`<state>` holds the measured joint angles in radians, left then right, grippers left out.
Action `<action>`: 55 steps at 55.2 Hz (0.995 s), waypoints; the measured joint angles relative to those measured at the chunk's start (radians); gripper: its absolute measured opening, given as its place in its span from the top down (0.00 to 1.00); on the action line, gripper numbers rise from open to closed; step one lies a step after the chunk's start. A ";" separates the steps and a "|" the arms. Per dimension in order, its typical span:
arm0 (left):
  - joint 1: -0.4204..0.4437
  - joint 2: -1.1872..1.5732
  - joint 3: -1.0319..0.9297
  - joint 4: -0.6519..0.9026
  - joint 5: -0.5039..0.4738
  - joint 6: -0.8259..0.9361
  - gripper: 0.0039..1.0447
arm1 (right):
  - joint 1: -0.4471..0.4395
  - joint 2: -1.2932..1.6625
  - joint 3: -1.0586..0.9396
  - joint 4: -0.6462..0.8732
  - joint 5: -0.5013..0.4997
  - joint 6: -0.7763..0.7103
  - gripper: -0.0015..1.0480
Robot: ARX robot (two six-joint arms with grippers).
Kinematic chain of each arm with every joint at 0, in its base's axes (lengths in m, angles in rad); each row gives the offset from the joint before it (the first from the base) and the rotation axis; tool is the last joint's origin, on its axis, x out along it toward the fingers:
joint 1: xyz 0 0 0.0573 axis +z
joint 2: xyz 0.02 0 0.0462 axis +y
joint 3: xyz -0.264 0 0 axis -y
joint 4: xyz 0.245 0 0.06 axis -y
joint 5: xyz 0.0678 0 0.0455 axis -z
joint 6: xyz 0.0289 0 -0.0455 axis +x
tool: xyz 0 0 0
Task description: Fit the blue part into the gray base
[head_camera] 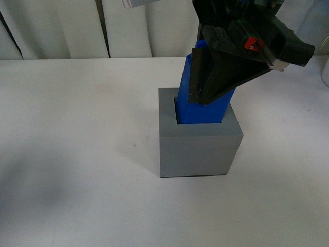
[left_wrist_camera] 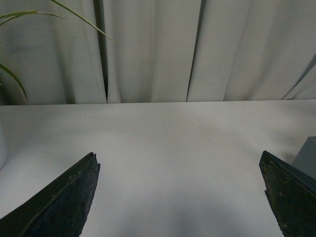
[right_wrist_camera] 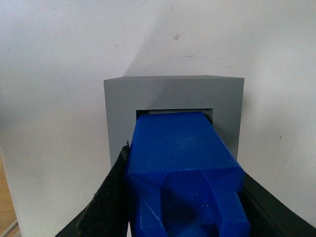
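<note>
The gray base [head_camera: 199,149] stands on the white table, right of centre in the front view. The blue part [head_camera: 205,110] stands with its lower end inside the base's square recess and leans slightly to the right in the front view. My right gripper [head_camera: 198,98] is shut on the blue part from above, its black fingers [head_camera: 218,77] clamping its sides. In the right wrist view the blue part [right_wrist_camera: 180,163] fills the foreground between the fingers, entering the base [right_wrist_camera: 173,96]. My left gripper [left_wrist_camera: 180,163] is open and empty over bare table, with a corner of the base [left_wrist_camera: 307,158] beside one finger.
White curtains [head_camera: 61,25] hang behind the table's far edge. Green plant leaves [left_wrist_camera: 19,29] show in the left wrist view. A pale object [head_camera: 325,69] sits at the table's right edge.
</note>
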<state>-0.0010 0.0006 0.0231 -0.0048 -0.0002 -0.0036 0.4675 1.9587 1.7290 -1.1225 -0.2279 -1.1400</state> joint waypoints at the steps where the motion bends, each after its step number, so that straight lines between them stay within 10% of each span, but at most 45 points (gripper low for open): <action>1: 0.000 0.000 0.000 0.000 0.000 0.000 0.06 | 0.001 0.000 -0.002 0.001 0.000 0.000 0.55; 8: 0.000 0.000 0.000 0.000 0.000 0.000 0.06 | 0.005 0.000 -0.014 0.009 0.003 0.000 0.53; 25: 0.000 0.000 0.000 0.000 0.000 0.000 0.06 | 0.000 -0.007 -0.020 0.036 -0.040 0.022 0.06; 55: 0.000 0.000 0.000 0.000 0.000 0.000 0.06 | -0.093 -0.258 -0.208 0.170 -0.189 0.069 0.07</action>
<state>-0.0010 0.0006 0.0231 -0.0048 -0.0002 -0.0040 0.3748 1.7004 1.5208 -0.9527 -0.4171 -1.0710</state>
